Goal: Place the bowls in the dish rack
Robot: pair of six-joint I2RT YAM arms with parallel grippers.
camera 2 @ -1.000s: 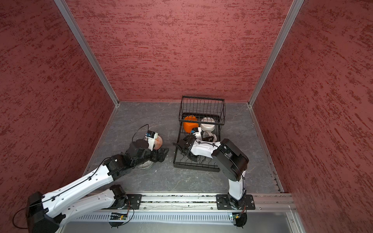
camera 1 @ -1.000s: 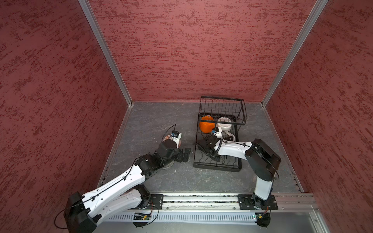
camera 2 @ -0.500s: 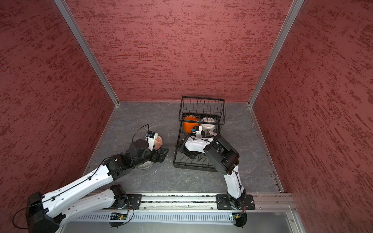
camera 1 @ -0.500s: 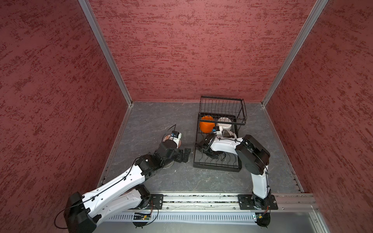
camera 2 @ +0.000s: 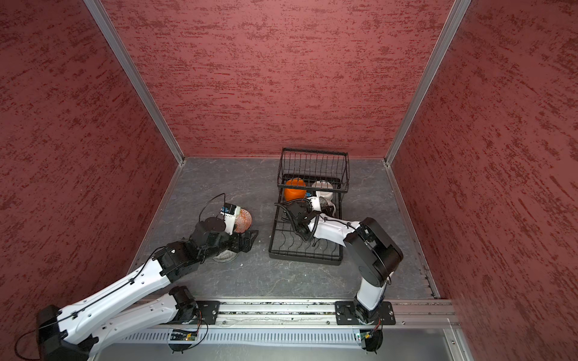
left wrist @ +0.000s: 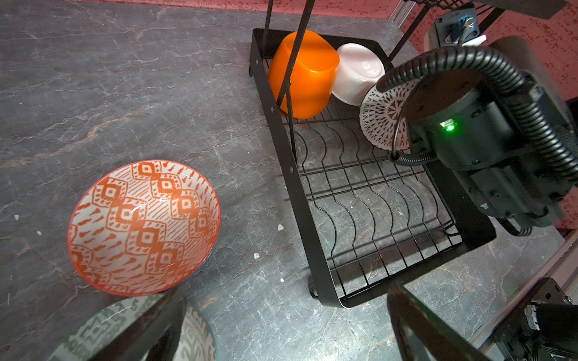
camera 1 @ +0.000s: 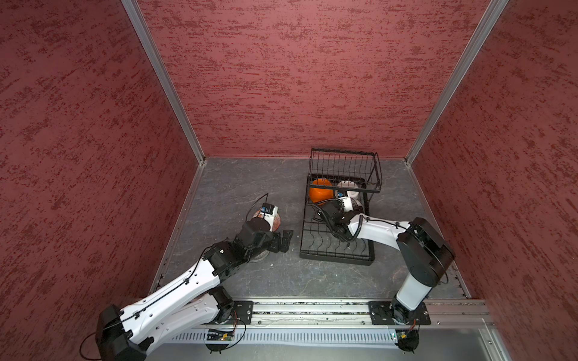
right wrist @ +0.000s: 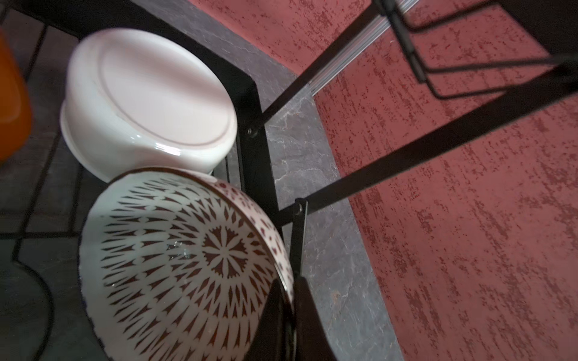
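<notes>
- Since the earlier frames only the right arm (camera 1: 384, 233) had moved. Its elbow had swung back outward, away from the dish rack (camera 1: 337, 259), while its wrist kept to the same spot over the rack. The left arm (camera 1: 187, 281) had held its pose.
- The right gripper (right wrist: 289, 312) was clenched on the rim of the black-patterned bowl (right wrist: 175, 262), its fingers (right wrist: 272, 331) pinching the wall from inside and outside.
- That bowl stood tilted on edge on the rack's flat base. Its open face was turned toward the empty dividers (left wrist: 359, 218) and its back sat close against the overturned white bowl (right wrist: 150, 103); whether the two touched could not be told.
- The orange bowl (left wrist: 306, 72) lay beside the white one at the same end of the rack.
- The left gripper (camera 1: 283, 240) hung wide open and empty over the table (left wrist: 125, 78), just beside the rack's left rail.
- Two bowls were still unloaded, both upright on the table and close together: the red-orange patterned bowl (left wrist: 144, 228) and the grey-green patterned bowl (left wrist: 90, 331).
- The coming move was probably a release by the right gripper, and it turned on the held bowl's lean. Leaning toward the white bowl, it would likely settle there; leaning the other way, it could roll forward.
- Both remaining bowls lay on the left arm's side, the grey-green one almost under its gripper, so that arm was plainly the nearer.
</notes>
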